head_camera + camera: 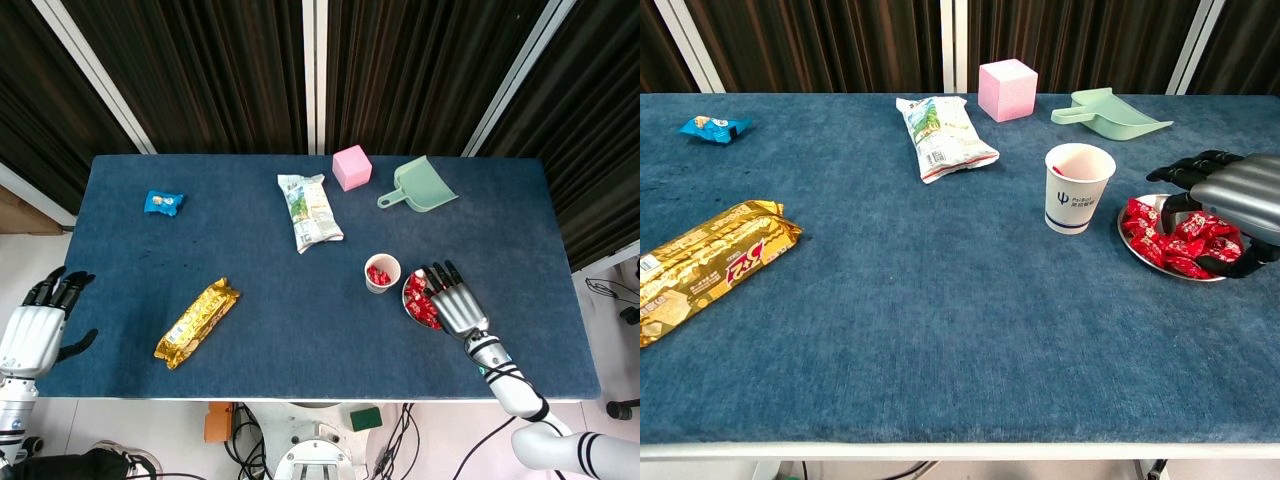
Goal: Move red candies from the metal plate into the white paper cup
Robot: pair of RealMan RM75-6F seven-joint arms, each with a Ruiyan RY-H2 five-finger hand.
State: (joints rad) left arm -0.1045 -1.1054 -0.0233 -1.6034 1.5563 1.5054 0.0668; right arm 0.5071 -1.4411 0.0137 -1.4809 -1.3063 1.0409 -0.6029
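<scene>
Several red candies [1180, 242] lie heaped on the metal plate [1127, 240] just beside the white paper cup [1077, 186], so my right hand [1230, 195] reaches down into them, fingers [1185, 172] apart, gripping nothing yet.

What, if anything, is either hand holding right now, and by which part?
Nothing visibly. The right hand reaches down into the red candies on the metal plate, fingers spread; the left hand is open off the table.
</scene>
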